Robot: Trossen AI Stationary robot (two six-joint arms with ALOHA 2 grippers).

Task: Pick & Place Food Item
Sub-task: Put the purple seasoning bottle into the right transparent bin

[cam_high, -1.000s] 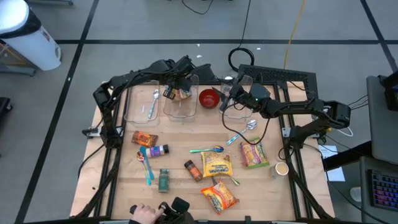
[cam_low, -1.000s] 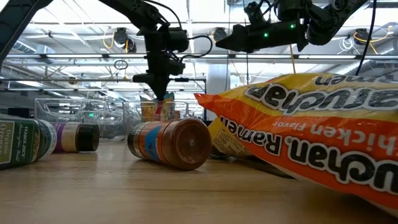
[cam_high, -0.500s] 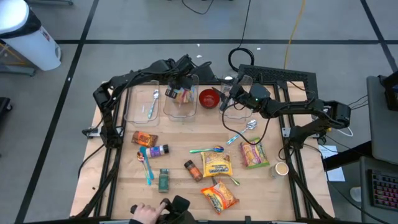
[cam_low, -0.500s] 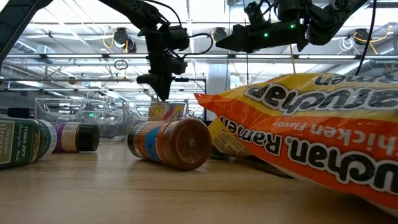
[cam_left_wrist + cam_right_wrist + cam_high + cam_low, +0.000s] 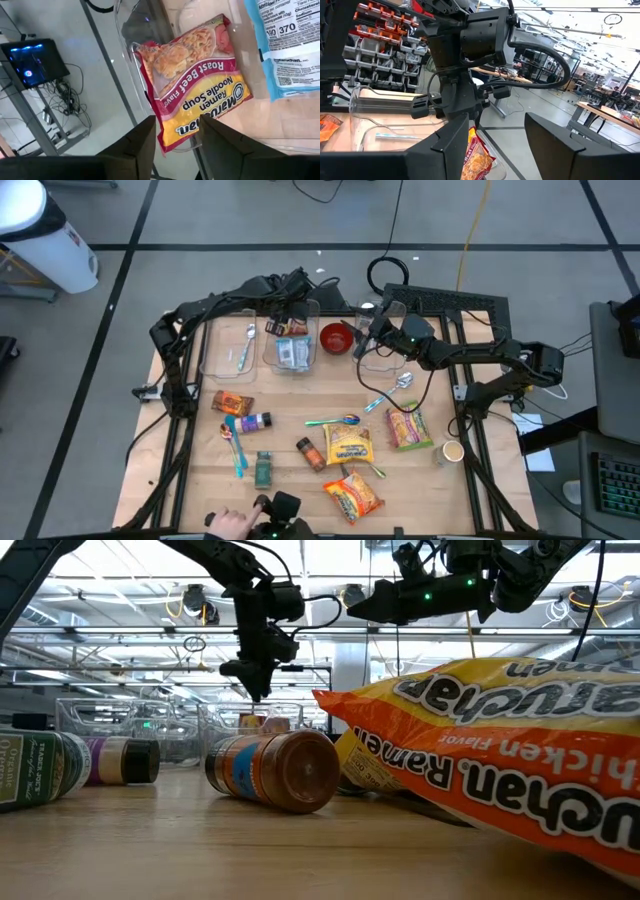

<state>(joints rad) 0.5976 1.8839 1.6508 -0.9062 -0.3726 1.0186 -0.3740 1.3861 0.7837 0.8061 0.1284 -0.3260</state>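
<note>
A red Roast Beef ramen packet (image 5: 200, 87) lies in the middle clear container (image 5: 291, 363), tilted against its far left wall (image 5: 131, 55), beside a blue packet (image 5: 290, 40). In the high view the red packet (image 5: 275, 328) sits just under my left gripper (image 5: 284, 312). That gripper (image 5: 175, 142) hangs open above the container, slanting down, and holds nothing. The low view shows it (image 5: 255, 688) above the packet (image 5: 262, 723). My right gripper (image 5: 368, 338) waits open and level above the right container (image 5: 383, 352); nothing shows between its fingers (image 5: 455, 145).
A red bowl (image 5: 337, 337) stands between the middle and right containers. The left container (image 5: 233, 347) holds a spoon. Spice jars (image 5: 256, 421), more ramen packets (image 5: 350, 447), spoons (image 5: 335, 420) and a cup (image 5: 453, 451) lie on the near half. A person's hand (image 5: 225, 525) shows at the near edge.
My left gripper has opened and let go of the red ramen packet without leaving its place, and its wrist has rolled a little. The packet has dropped into the middle container and leans against the far left wall. The blue packet there has come into view.
</note>
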